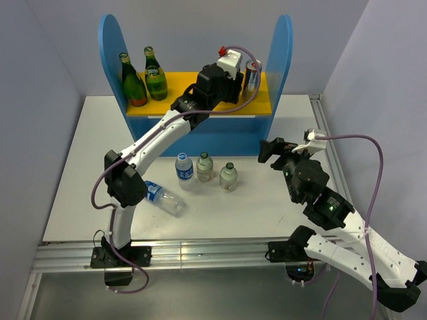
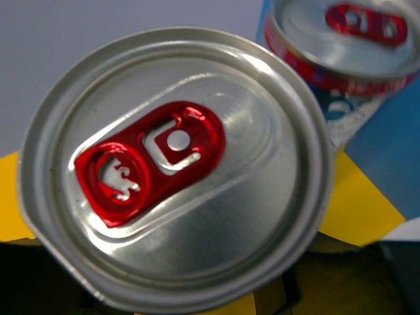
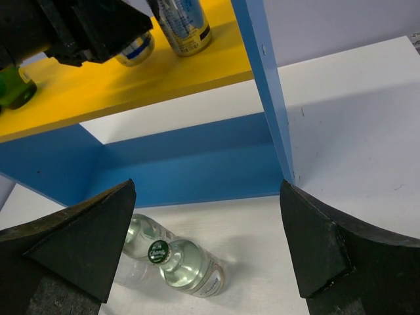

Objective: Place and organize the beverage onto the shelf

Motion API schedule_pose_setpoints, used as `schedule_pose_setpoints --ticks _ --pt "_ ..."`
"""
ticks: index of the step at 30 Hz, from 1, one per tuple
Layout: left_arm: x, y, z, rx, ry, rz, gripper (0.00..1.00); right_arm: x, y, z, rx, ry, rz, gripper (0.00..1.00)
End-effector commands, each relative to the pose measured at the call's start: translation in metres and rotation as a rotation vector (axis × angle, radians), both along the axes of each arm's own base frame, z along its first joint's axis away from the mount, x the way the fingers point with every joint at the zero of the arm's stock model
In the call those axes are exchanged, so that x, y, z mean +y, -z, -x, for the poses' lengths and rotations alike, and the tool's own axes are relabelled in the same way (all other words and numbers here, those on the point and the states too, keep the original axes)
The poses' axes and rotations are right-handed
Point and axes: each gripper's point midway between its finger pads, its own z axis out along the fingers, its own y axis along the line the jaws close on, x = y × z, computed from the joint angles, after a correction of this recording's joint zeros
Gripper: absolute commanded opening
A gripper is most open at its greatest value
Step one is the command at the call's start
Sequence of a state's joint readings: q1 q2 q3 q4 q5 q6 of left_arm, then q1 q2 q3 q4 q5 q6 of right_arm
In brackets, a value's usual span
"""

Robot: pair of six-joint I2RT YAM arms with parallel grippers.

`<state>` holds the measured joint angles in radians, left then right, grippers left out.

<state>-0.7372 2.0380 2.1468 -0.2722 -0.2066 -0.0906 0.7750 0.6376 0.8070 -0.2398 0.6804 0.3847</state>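
Observation:
The shelf [image 1: 200, 103] stands at the back, with blue side panels and a yellow board [image 3: 131, 82]. My left gripper [image 1: 227, 73] reaches over the board's right part and is shut on a silver can with a red tab [image 2: 177, 170], which it holds just above the board [image 3: 134, 49]. A second can [image 1: 252, 77] stands just to its right. Two green glass bottles [image 1: 143, 80] stand on the board's left end. My right gripper [image 1: 287, 150] hovers open over the table, right of three small upright bottles [image 1: 205, 167]; one green-capped bottle [image 3: 187, 266] shows between its fingers, well below them.
A clear plastic water bottle with a blue label [image 1: 163, 198] lies on its side near the left arm's base. The shelf's blue right panel [image 3: 266, 98] rises just ahead of the right gripper. White table surface [image 1: 300, 113] extends right of the shelf.

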Motion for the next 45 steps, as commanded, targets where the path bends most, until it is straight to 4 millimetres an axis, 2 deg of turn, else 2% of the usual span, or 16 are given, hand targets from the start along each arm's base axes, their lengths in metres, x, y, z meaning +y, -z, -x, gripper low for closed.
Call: schedule_pose_setpoints --ticks 1,8,11,12,15,18,23,27,31,33,34,37,38,40,41,45 --pt "-0.016 -0.054 0.013 -0.112 0.097 0.130 0.00 -0.003 0.003 0.000 -0.003 0.019 0.006 0.97" --pt "-0.019 -0.036 0.016 -0.084 0.108 0.116 0.03 -0.002 0.005 -0.001 -0.002 0.019 0.008 0.97" --pt "-0.017 -0.027 0.017 -0.079 0.108 0.098 0.29 -0.001 0.004 -0.002 -0.003 0.017 0.006 0.97" --pt "-0.016 -0.024 0.016 -0.077 0.102 0.092 0.52 0.000 0.005 -0.002 -0.002 0.014 0.007 0.97" --pt "-0.013 -0.021 0.016 -0.072 0.087 0.085 0.73 -0.002 0.006 -0.002 0.002 0.022 0.011 0.97" --pt "-0.008 -0.021 0.019 -0.073 0.076 0.087 0.85 -0.002 0.005 -0.002 -0.001 0.022 0.007 0.97" --pt "0.007 -0.012 0.028 -0.063 0.039 0.074 0.91 -0.001 0.009 -0.002 0.006 0.021 0.009 0.97" --pt "0.026 -0.033 0.051 -0.090 0.013 0.103 0.92 0.000 0.011 -0.002 0.007 0.015 0.010 0.97" --pt "0.040 -0.049 0.086 -0.082 -0.063 0.124 0.92 0.001 0.015 -0.003 0.012 0.017 0.008 0.97" --pt "0.065 -0.061 0.103 -0.079 -0.193 0.141 0.91 0.003 0.016 -0.003 0.012 0.011 0.008 0.97" --pt "0.060 -0.066 0.122 -0.076 -0.197 0.151 0.91 0.002 0.016 -0.003 0.012 0.012 0.008 0.97" --pt "0.085 -0.071 0.163 -0.006 -0.328 0.223 0.89 0.002 0.018 -0.003 0.017 0.011 0.009 0.97" --pt "0.097 -0.074 0.176 0.057 -0.381 0.345 0.88 0.002 0.017 -0.002 0.013 0.008 0.005 0.97" --pt "0.122 -0.039 0.194 0.163 -0.475 0.311 0.85 0.003 0.017 -0.001 0.012 0.002 0.001 0.97" --pt "0.132 -0.023 0.201 0.229 -0.535 0.405 0.85 0.004 0.018 0.000 0.010 -0.009 -0.001 0.97" --pt "0.175 0.055 0.221 0.368 -0.754 0.359 0.92 0.007 0.021 0.000 0.008 -0.028 -0.012 0.97"
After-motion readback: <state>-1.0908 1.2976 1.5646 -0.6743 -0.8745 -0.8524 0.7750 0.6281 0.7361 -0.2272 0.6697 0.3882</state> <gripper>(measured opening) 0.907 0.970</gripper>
